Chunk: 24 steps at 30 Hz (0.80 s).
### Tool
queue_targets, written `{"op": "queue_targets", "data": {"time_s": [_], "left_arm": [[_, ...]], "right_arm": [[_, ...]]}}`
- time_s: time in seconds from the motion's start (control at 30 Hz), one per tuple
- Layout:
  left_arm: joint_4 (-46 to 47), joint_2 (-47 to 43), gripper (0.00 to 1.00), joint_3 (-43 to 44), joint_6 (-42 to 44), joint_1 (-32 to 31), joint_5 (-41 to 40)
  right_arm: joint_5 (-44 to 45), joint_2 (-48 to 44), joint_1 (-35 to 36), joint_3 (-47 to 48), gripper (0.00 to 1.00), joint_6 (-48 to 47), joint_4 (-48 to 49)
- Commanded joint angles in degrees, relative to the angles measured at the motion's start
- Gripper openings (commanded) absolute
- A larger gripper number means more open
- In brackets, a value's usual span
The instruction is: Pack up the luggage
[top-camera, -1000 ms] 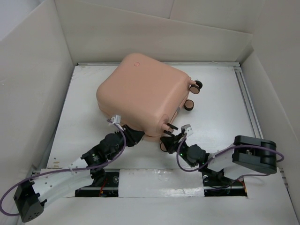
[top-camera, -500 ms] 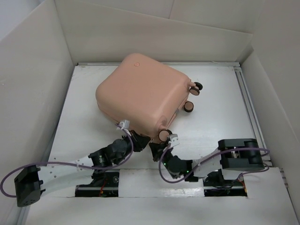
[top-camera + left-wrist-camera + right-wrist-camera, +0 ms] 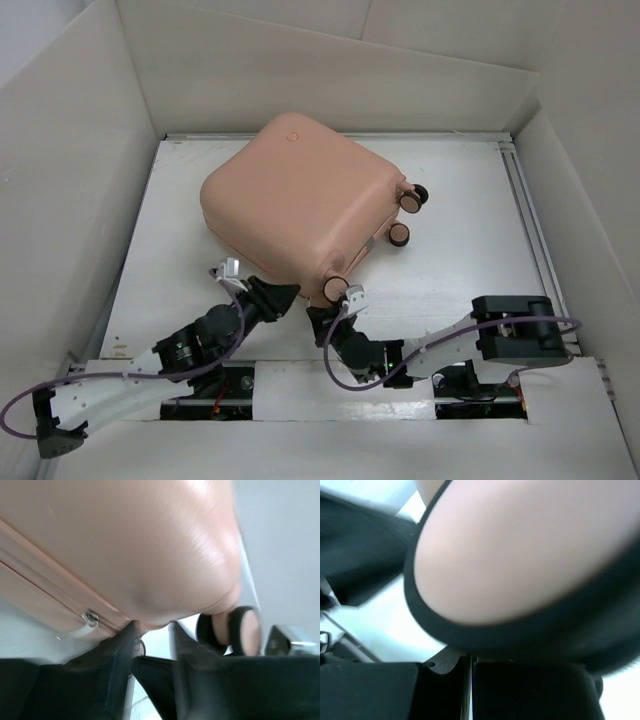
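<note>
Only your left wrist view showed the zip pull [image 3: 89, 618]. The top view showed one luggage [image 3: 290, 205] and three wheels [image 3: 399, 234]. Your left gripper [image 3: 152, 626] had a small gap; your right gripper [image 3: 470, 661] was pressed together.

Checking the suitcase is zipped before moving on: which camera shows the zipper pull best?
Left wrist: the zipper pull sits at the suitcase seam, close and sharp. The top view shows the whole suitcase, but the pull is too small to tell. The right wrist shows only a blurred wheel.
</note>
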Motion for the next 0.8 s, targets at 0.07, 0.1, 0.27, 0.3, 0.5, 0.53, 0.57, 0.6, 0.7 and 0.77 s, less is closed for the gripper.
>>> {"op": "queue_targets", "data": {"time_s": [0.07, 0.1, 0.27, 0.3, 0.5, 0.53, 0.57, 0.6, 0.7, 0.77], "left_arm": [[-11.5, -7.6, 0.43, 5.3, -0.4, -0.2, -6.1], [-11.5, -7.6, 0.43, 5.3, 0.3, -0.2, -3.6], [-12.8, 2.2, 0.43, 5.3, 2.8, -0.2, 5.5], [-12.8, 3.5, 0.43, 5.3, 3.3, -0.2, 6.4], [-10.9, 1.1, 0.43, 1.1, 2.7, -0.2, 7.2], [-10.9, 0.5, 0.43, 1.1, 3.6, -0.2, 7.2], [-10.9, 0.5, 0.45, 1.1, 3.6, -0.2, 6.6], [-10.9, 0.5, 0.45, 1.1, 4.5, -0.2, 6.6], [-9.2, 2.9, 0.48, 1.1, 5.3, -0.2, 8.0], [-6.2, 4.1, 0.5, -0.1, 6.8, -0.2, 9.3]], "right_arm": [[-9.6, -7.5, 0.5, 2.1, 0.0, 4.4, 2.9], [-11.1, -6.8, -0.3, 3.2, 0.0, 4.4, 1.6], [-15.6, -4.1, 0.5, 14.8, 0.46, 6.6, -15.5], [-15.6, -5.7, 1.0, 15.3, 0.53, 8.6, -20.9], [-14.6, -15.1, 6.3, 15.9, 0.63, 17.5, -39.9], [-14.6, -17.5, 6.8, 15.9, 0.63, 19.5, -44.3], [-13.5, -18.7, 7.4, 15.9, 0.63, 20.3, -46.3], [-12.1, -20.1, 8.1, 15.9, 0.63, 20.9, -48.3], [-8.8, -25.8, 8.6, 17.4, 0.63, 22.0, -56.9], [-7.2, -30.2, 8.6, 18.8, 0.63, 22.0, -62.5]]}}
